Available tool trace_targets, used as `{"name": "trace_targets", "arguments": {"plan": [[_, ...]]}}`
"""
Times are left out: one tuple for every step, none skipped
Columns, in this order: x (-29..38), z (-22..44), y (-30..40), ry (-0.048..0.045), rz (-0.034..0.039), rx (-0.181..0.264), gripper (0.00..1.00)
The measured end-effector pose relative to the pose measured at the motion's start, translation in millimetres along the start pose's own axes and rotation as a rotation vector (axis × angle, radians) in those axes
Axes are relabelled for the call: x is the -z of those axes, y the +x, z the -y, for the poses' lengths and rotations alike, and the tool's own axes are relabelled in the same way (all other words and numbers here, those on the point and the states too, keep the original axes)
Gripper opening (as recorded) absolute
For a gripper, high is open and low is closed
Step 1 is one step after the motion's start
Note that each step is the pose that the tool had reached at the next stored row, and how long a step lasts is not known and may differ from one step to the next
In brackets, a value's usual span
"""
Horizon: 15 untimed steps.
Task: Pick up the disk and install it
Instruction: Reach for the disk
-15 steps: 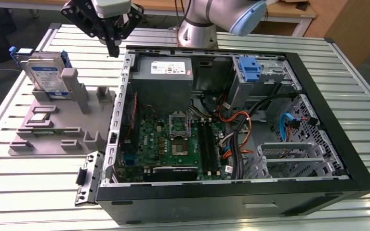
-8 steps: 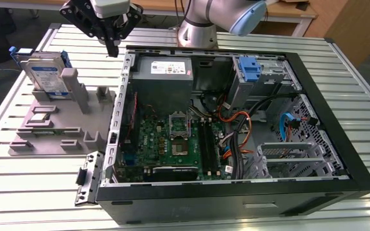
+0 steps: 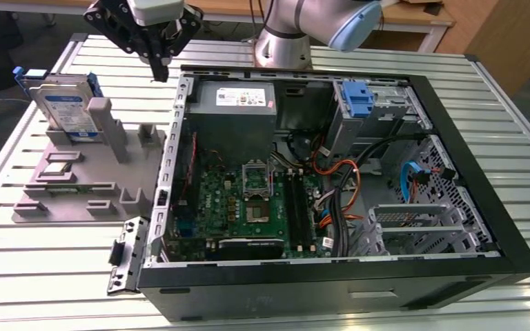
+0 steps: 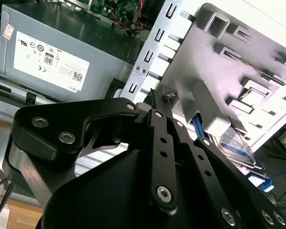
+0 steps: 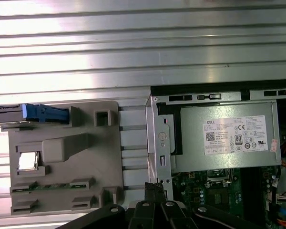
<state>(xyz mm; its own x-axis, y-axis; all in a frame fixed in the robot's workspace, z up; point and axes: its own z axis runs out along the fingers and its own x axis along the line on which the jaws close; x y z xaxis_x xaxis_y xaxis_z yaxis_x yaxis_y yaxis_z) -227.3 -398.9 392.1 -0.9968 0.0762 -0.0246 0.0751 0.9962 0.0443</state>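
One gripper (image 3: 160,72), fingers pinched together, nothing held, hangs over the slatted table (image 3: 25,276) just beside the open computer case (image 3: 339,283) wall, at the power supply (image 3: 232,103) corner. Disk (image 3: 67,110) stands on edge in the grey holder (image 3: 90,165), exterior view's left of the case, apart from the gripper.

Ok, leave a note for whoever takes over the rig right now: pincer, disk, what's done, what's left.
Pincer: shut, empty, hanging above the gap between the grey fixture and the open computer case.
Disk: standing on edge in the fixture, at the exterior view's left, untouched.
Done: nothing that shows.
Left: disk not yet picked up, not yet in the case.
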Motion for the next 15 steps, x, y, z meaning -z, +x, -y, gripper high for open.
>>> {"name": "trace_targets", "arguments": {"plan": [[0.0,0.0,0.2,-0.0001,0.0,0.0,0.1],[0.0,0.1,0.5,0.0,0.0,0.0,0.1],[0.1,0.1,0.9,0.0001,-0.0001,0.0,0.1],[0.1,0.1,1.3,0.0,0.0,0.0,0.1],[0.0,0.1,1.8,-0.0001,0.0,0.0,0.1],[0.1,0.2,2.2,-0.0001,0.0,0.0,0.1],[0.1,0.2,2.6,0.0,0.0,0.0,0.1],[0.1,0.2,3.0,0.0,0.0,0.0,0.1],[0.1,0.2,3.3,0.0,0.0,0.0,0.1],[0.1,0.3,3.7,-0.0001,0.0001,0.0,0.1],[0.1,0.3,4.0,0.0,0.0,0.0,0.1],[0.1,0.3,4.3,0.0,0.0,0.0,0.1],[0.1,0.3,4.6,0.0,0.0001,0.0,0.1],[0.1,0.4,4.9,0.0,0.0001,0.0,0.1],[0.1,0.4,5.2,0.0,0.0001,0.0,0.1]]}}
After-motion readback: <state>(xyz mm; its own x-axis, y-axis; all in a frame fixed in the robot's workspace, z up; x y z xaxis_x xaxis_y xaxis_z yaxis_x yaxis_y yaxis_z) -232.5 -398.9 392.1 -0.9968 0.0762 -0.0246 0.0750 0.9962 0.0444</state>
